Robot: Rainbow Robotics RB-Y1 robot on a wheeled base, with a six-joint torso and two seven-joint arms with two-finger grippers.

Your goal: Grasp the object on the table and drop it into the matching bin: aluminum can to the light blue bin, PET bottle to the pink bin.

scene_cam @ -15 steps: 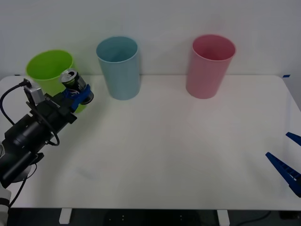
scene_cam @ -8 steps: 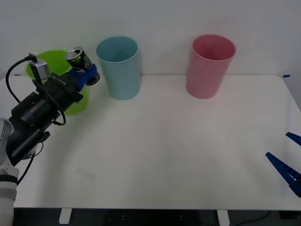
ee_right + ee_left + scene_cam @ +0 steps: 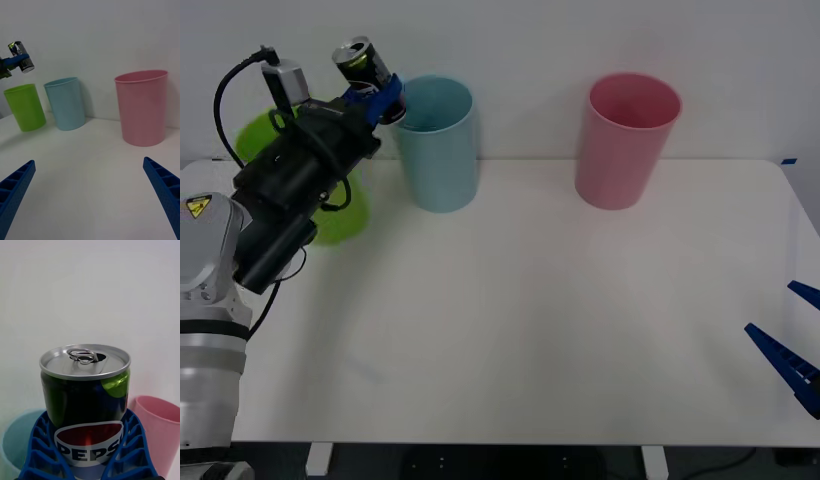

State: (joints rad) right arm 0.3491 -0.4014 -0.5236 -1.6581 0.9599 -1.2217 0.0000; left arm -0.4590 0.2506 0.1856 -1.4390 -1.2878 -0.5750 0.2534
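Observation:
My left gripper (image 3: 377, 96) is shut on the aluminum can (image 3: 360, 64), a small dark can with a silver top and pull tab, held high in the air at the left rim of the light blue bin (image 3: 435, 145). The can (image 3: 85, 405) sits upright between the blue fingers (image 3: 41, 450), and from the right wrist view the can (image 3: 21, 62) hangs above the green bin. The pink bin (image 3: 625, 140) stands further right on the white table (image 3: 530, 320). My right gripper (image 3: 90, 195) is open, parked low at the table's right front edge.
A lime green bin (image 3: 290, 170) stands left of the light blue one, partly behind my left arm. A white wall runs behind all three bins.
My left arm has lifted the can up and to the right, from in front of the green bin to the light blue bin's left rim. The right arm has stayed put.

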